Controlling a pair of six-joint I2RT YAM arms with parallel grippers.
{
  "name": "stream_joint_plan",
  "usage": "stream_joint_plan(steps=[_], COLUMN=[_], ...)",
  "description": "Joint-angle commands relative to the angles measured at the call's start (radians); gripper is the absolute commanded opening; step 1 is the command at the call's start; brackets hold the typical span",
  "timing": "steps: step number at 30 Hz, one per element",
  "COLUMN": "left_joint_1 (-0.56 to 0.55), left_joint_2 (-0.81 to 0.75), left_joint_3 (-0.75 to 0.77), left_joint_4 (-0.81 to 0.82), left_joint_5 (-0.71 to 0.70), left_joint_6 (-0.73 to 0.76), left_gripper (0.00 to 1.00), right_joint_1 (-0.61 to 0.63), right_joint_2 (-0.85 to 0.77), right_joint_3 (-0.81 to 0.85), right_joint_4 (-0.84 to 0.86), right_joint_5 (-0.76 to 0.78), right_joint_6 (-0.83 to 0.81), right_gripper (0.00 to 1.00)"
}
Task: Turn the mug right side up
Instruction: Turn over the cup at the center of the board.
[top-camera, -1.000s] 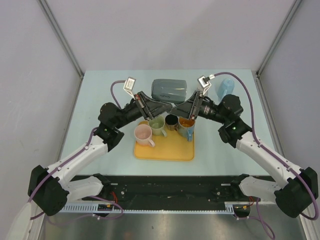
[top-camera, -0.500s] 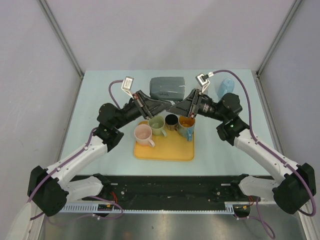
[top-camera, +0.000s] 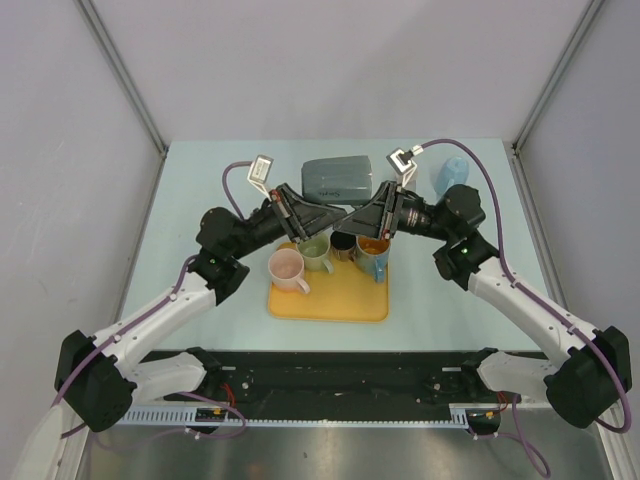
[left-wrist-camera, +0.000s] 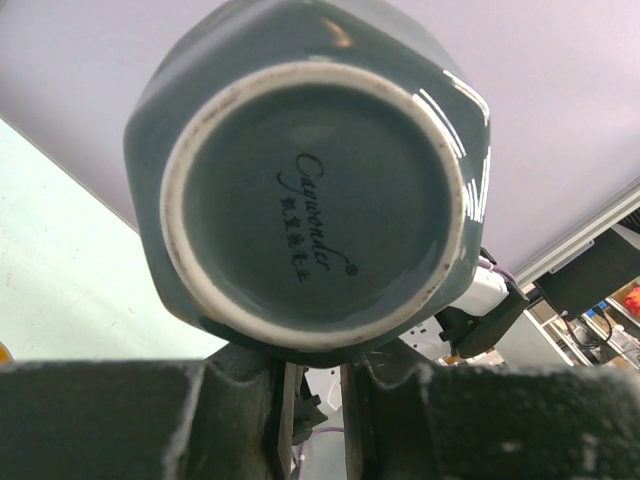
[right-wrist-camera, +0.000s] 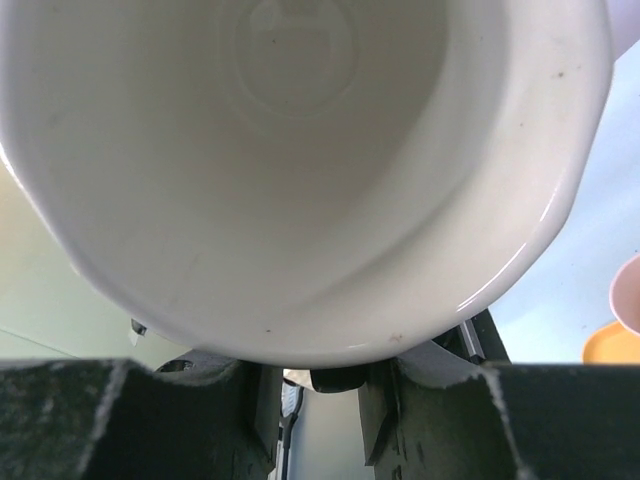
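The pale blue worktop (top-camera: 200, 180) carries a yellow tray (top-camera: 330, 300). The grey mug (top-camera: 338, 180) is held sideways above its far edge. The base faces the left jaws, which are nearly closed on its lower edge. The mouth faces the right jaws, whose grip cannot be determined.

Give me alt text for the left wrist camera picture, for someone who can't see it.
The underside of a grey mug fills the frame, a pale unglazed foot ring circling cursive lettering on its base. The left gripper shows dark along the bottom edge, jaws close together just under the mug.
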Motion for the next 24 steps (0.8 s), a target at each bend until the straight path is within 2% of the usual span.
stream_joint_plan(steps=[1,3,6,10,11,15,24], left_joint_1=[-0.067,-0.068,-0.068,-0.068,-0.068,-0.068,-0.068], left_joint_2=[-0.022,-0.028,-0.041,-0.054,-0.054,-0.063,-0.088], left_joint_3=[0.058,0.052,0.044,0.055,0.061,0.063,0.048], left_joint_4=[0.066,0.066,0.066,0.066,0.066,0.066,0.066], left_joint_5=[0.137,0.138,0.131,0.141,0.144,0.145,0.125], left_joint_6=[-0.001,0.0,0.008,0.011,0.011,0.015,0.015], left_gripper=[0.0,0.0,0.0,0.0,0.0,0.0,0.0], right_joint_1=[-0.003,-0.005,-0.011,-0.02,-0.028,-0.045,-0.068], right_joint_2=[0.012,0.014,0.009,-0.009,-0.011,-0.022,-0.043], right_joint_3=[0.047,0.047,0.047,0.064,0.064,0.066,0.066], right_joint_4=[0.013,0.01,-0.026,-0.163,-0.193,-0.227,-0.243], right_joint_5=[0.01,0.008,0.005,0.02,0.022,0.017,0.016], right_joint_6=[-0.024,-0.024,-0.048,-0.154,-0.166,-0.196,-0.205], right_gripper=[0.18,0.06,0.0,0.0,0.01,0.18,0.39])
